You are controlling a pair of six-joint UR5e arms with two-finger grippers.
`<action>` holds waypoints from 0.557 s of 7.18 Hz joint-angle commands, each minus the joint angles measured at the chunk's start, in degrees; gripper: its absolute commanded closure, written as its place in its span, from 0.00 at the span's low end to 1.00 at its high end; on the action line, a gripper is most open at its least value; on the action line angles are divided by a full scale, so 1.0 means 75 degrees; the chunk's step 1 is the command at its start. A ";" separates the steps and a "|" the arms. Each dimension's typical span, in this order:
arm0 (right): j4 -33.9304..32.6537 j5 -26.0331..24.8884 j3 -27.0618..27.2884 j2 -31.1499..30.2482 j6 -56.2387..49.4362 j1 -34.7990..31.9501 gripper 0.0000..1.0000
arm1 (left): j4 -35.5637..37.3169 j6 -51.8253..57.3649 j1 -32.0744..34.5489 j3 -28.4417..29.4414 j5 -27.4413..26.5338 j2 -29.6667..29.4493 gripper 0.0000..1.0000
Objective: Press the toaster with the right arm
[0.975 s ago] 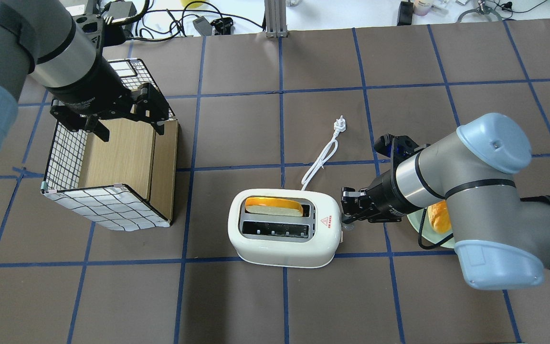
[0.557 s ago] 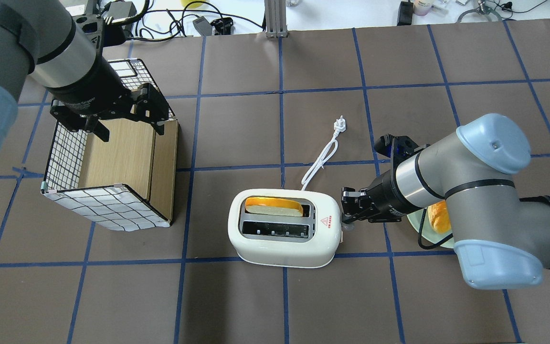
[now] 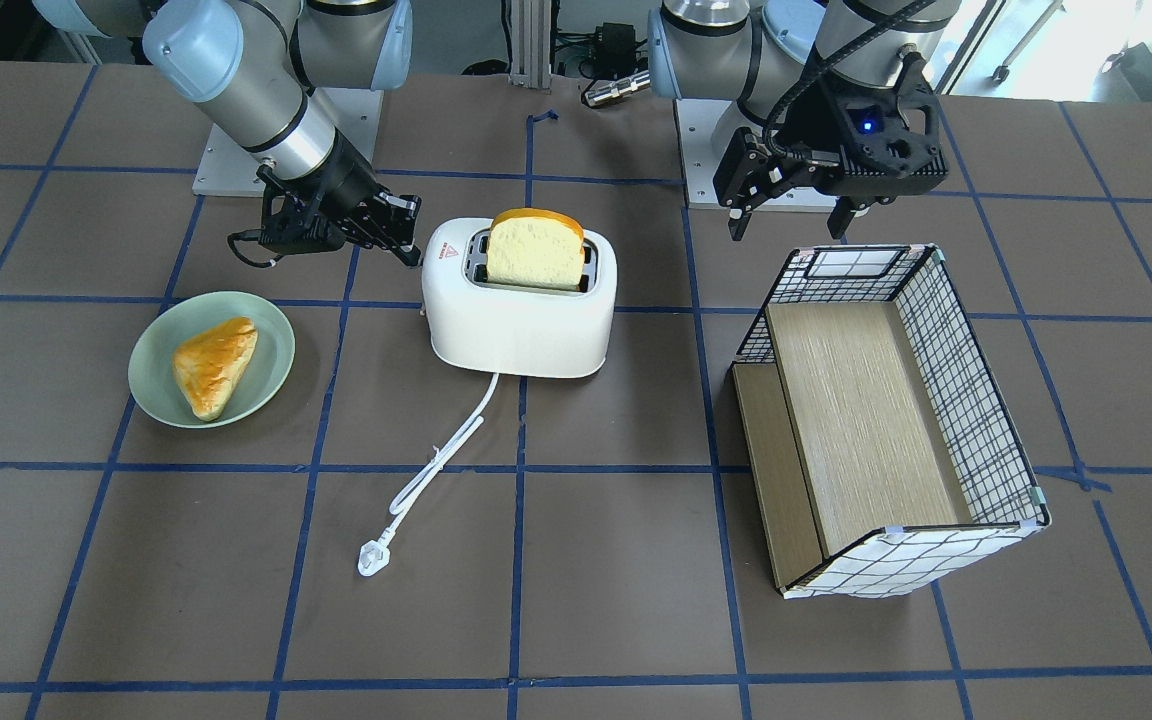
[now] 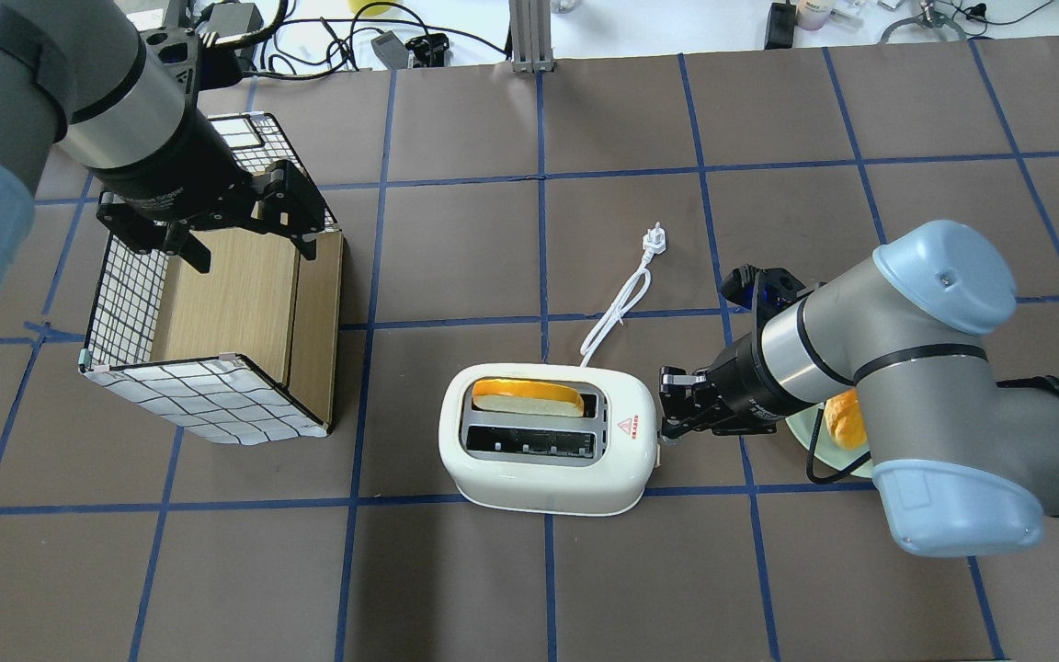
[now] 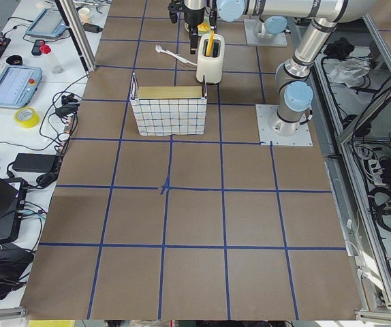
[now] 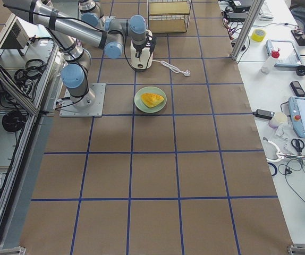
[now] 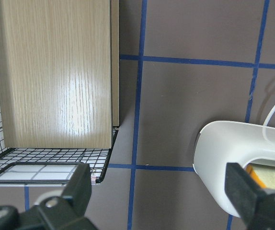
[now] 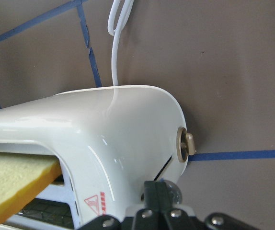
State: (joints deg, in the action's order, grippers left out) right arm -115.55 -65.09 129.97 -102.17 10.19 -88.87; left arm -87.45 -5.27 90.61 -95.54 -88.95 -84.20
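The white toaster [image 4: 543, 478] stands mid-table with a red triangle sticker on top; it also shows in the front view [image 3: 516, 330] and the right wrist view [image 8: 118, 134]. A bread slice [image 3: 536, 250] stands high in its far slot. My right gripper [image 4: 669, 414] is shut and empty. Its tip is at the toaster's right end face, right over the lever, as the right wrist view [image 8: 156, 189] shows. My left gripper [image 4: 249, 248] is open and empty above the wire basket [image 4: 217, 395], far from the toaster.
A green plate [image 3: 151, 385] with a pastry [image 3: 214, 365] lies under my right forearm. The toaster's white cord and plug [image 4: 654, 241] trail away from the robot. A beige dial [image 8: 185, 143] sits on the toaster's end face.
My right gripper and forearm have shifted slightly at the toaster's end face. The toaster, the bread and my left arm have not moved.
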 commanded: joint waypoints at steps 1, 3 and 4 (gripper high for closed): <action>-0.0003 -0.0005 0.0002 0.0286 -0.0011 -0.0010 1.00 | 0.0000 0.0000 0.0000 0.0000 0.0000 0.0000 0.00; -0.0073 -0.0016 0.0002 0.0474 0.0001 -0.0021 1.00 | 0.0000 0.0000 0.0000 0.0000 0.0000 0.0000 0.00; -0.0085 -0.0028 0.0002 0.0498 0.0012 -0.0021 1.00 | 0.0000 0.0000 0.0000 0.0000 0.0000 0.0000 0.00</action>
State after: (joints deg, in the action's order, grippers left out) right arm -115.98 -65.22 129.99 -98.90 10.21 -89.02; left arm -87.45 -5.27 90.61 -95.54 -88.95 -84.20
